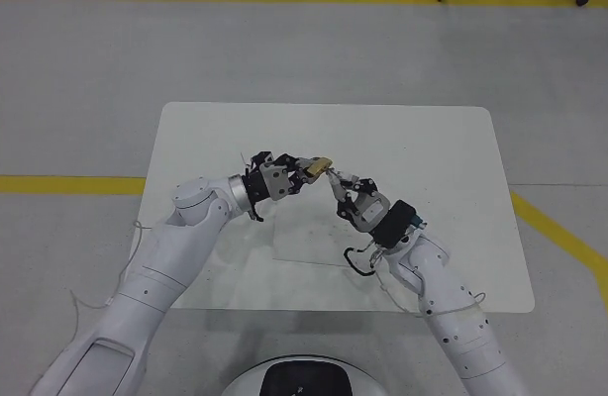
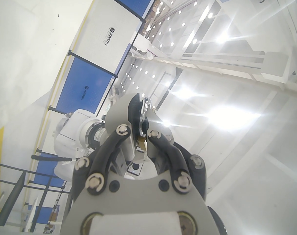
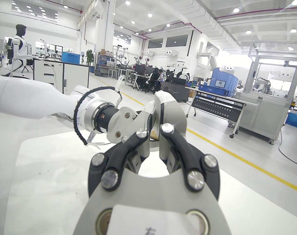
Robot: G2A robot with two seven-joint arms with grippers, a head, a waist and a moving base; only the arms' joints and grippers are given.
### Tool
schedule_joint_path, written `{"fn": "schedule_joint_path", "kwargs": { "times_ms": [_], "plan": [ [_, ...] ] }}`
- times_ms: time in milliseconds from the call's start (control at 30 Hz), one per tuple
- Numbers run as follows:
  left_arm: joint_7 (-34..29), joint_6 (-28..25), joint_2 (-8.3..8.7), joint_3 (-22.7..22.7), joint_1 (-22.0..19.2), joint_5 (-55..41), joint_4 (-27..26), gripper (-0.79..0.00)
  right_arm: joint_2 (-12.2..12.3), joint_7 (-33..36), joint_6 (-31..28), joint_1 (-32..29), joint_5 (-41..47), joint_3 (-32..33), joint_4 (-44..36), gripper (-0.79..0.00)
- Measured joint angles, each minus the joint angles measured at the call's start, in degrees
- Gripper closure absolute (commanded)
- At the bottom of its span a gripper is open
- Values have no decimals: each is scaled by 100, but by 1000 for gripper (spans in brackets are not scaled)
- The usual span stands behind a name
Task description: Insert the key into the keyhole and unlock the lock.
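Both arms meet above the middle of the white table (image 1: 443, 148). My left gripper (image 1: 306, 170) is shut on a small brass padlock (image 1: 323, 164), held clear of the table. In the left wrist view its fingers (image 2: 124, 113) clamp the silver shackle (image 2: 144, 108), with the brass body (image 2: 141, 144) below it. My right gripper (image 1: 336, 182) sits right against the padlock's end, fingers closed on a thin silver key (image 1: 331, 174) that points into the lock. In the right wrist view the closed right gripper (image 3: 156, 110) hides the key, and a sliver of brass padlock (image 3: 153, 136) shows behind it.
A faint clear mat (image 1: 319, 243) lies on the table under the arms. A yellow floor line (image 1: 56, 184) runs beside the table.
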Motion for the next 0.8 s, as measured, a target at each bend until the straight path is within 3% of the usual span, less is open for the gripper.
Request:
{"fn": "schedule_joint_path", "kwargs": {
  "times_ms": [633,800],
  "plan": [
    [-69,32,-18,-35,-57,38,6,0,1,114,-92,102,124,38,141,0],
    [115,-171,6,-91,-96,355,-29,0,42,-24,36,-104,169,286,-68,0]
  ]
}}
